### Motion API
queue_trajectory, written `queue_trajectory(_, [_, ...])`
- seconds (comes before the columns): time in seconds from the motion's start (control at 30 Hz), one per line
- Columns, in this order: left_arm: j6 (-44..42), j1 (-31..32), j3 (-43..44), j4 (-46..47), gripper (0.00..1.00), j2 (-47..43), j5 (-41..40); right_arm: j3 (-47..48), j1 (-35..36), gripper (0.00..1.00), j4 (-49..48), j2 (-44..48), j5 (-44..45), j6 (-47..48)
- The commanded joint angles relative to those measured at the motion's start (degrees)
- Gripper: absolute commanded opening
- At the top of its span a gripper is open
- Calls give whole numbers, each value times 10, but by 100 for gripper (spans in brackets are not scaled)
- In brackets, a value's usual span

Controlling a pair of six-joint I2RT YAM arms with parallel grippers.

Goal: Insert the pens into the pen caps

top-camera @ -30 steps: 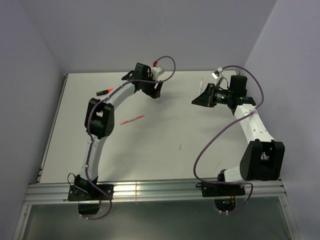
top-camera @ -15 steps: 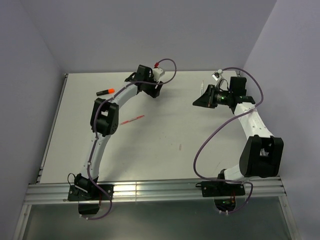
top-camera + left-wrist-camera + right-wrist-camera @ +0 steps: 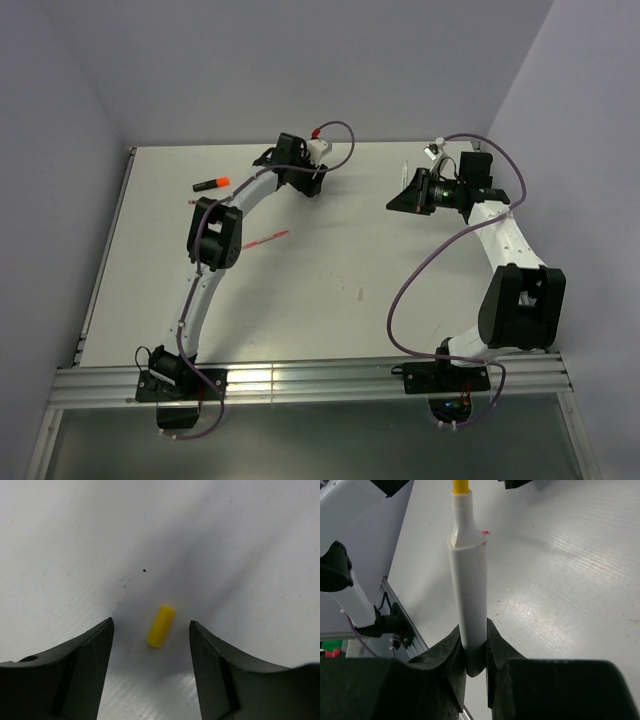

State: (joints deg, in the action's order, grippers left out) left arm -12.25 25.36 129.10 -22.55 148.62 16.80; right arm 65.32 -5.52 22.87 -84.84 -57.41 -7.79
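A short yellow pen cap (image 3: 161,626) lies flat on the white table between the fingers of my left gripper (image 3: 151,625), which is open and touches nothing. That gripper (image 3: 312,186) is at the far side of the table. My right gripper (image 3: 474,627) is shut on a white pen (image 3: 468,570) with a yellow tip, held off the table at the far right (image 3: 403,172). A stubby black marker with an orange tip (image 3: 210,184) lies far left. A thin red pen (image 3: 265,239) lies beside the left arm.
A small red mark (image 3: 358,294) shows on the table's middle. The table's left edge rail (image 3: 105,250) and the back wall bound the space. Purple cables loop over both arms.
My left arm has stretched a little farther toward the back of the table and its jaws have narrowed slightly. The right arm holds nearly still with the white pen.
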Motion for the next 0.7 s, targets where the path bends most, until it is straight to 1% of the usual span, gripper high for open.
queue_trajectory(0.0, [-2,0,26,-21,65,9,27,31,-5,0,-2,-8,-2,8])
queue_trajectory(0.03, [-4,0,26,-27,61,9,28,31,-5,0,-1,-9,-2,8])
queue_trajectory(0.07, [-6,0,26,-41,55,8,29,33,-4,0,-1,-9,-3,8])
queue_trajectory(0.17, [-15,0,15,-58,47,0,33,35,-5,0,-1,-14,-5,8])
queue_trajectory(0.23, [-25,0,5,-66,45,-4,43,35,-5,0,-1,-15,-9,8])
queue_trajectory(0.27, [-29,1,6,-73,40,-3,43,35,-5,0,-1,-16,-9,8])
queue_trajectory(0.33, [-40,5,18,-99,34,4,36,37,-5,0,-1,-18,-10,8])
queue_trajectory(0.37, [-44,8,20,-108,29,4,32,37,-5,0,-1,-19,-11,8])
queue_trajectory(0.43, [-55,13,22,-127,23,4,20,37,-5,0,-1,-18,-13,8])
queue_trajectory(0.47, [-59,16,20,-133,19,3,15,37,-5,0,-1,-18,-13,8])
queue_trajectory(0.53, [-75,22,19,-164,14,-1,6,35,-5,0,-1,-18,-13,8])
queue_trajectory(0.57, [-81,28,18,-173,9,-3,0,34,-5,0,-1,-18,-14,8])
queue_trajectory(0.63, [-93,31,-2,-197,3,-17,-4,33,-5,0,0,-16,-15,10])
queue_trajectory(0.67, [-96,34,-12,-204,2,-24,-3,33,-5,0,0,-16,-15,11])
